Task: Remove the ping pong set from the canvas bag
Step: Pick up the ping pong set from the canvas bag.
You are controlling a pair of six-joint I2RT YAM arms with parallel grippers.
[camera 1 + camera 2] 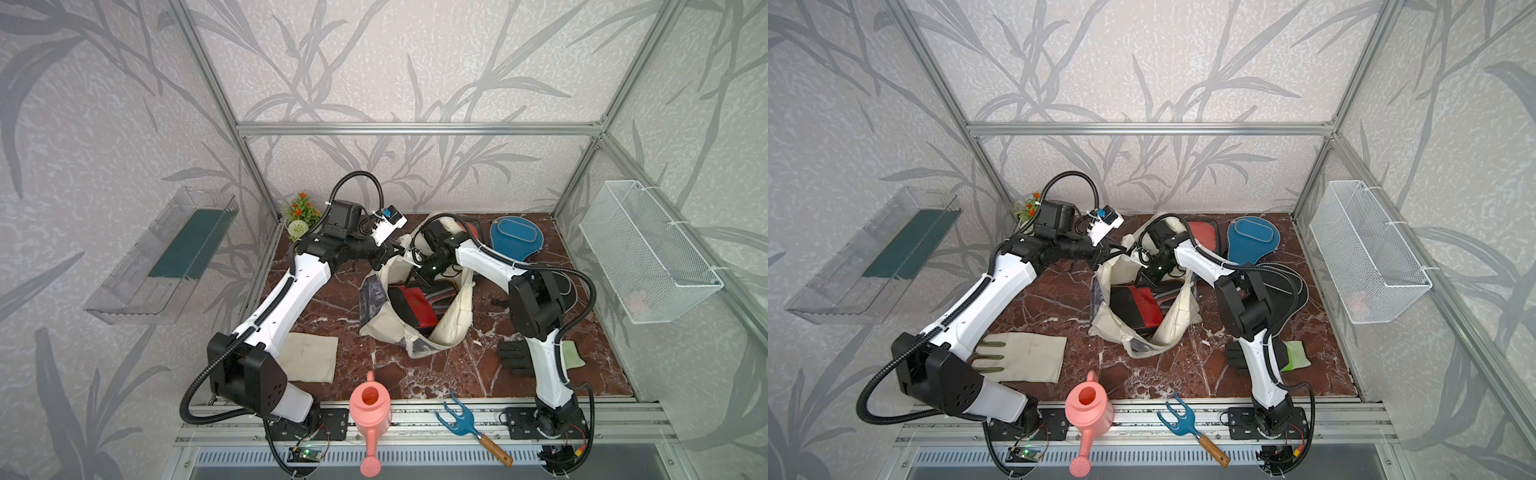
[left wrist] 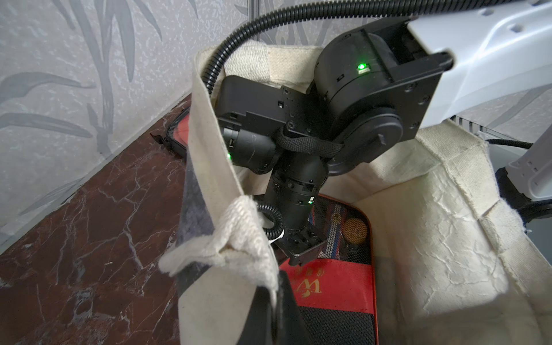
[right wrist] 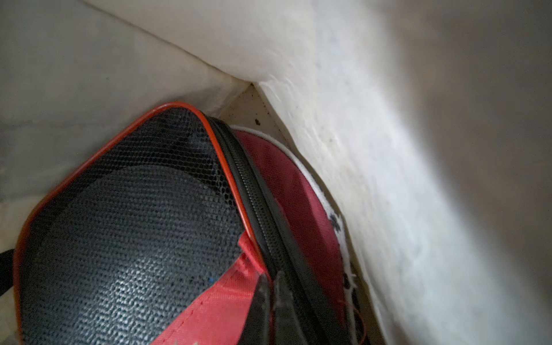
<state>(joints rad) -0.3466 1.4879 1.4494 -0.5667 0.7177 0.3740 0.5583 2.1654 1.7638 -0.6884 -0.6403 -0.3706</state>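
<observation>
The canvas bag (image 1: 457, 307) (image 1: 1183, 316) stands open mid-table. My left gripper (image 1: 397, 251) (image 2: 279, 301) is shut on its cream rim (image 2: 239, 227), holding the mouth up. My right gripper (image 2: 301, 254) (image 3: 270, 282) reaches down inside and is shut on the red-piped edge of the flat black box with the red stripe (image 1: 411, 309) (image 3: 134, 224). A maroon paddle case (image 3: 298, 185) lies under the box against the lining. Outside the bag, a blue paddle case (image 1: 515, 237) and a red-faced case (image 1: 471, 228) lie at the back. A black case (image 1: 1287, 282) lies under my right arm.
A cream glove (image 1: 311, 357) lies front left and a black glove (image 1: 513, 357) front right. A pink watering can (image 1: 370, 411) and a blue hand rake (image 1: 457, 419) sit on the front rail. A small plant (image 1: 299, 212) stands back left. A wire basket (image 1: 648, 253) hangs on the right wall.
</observation>
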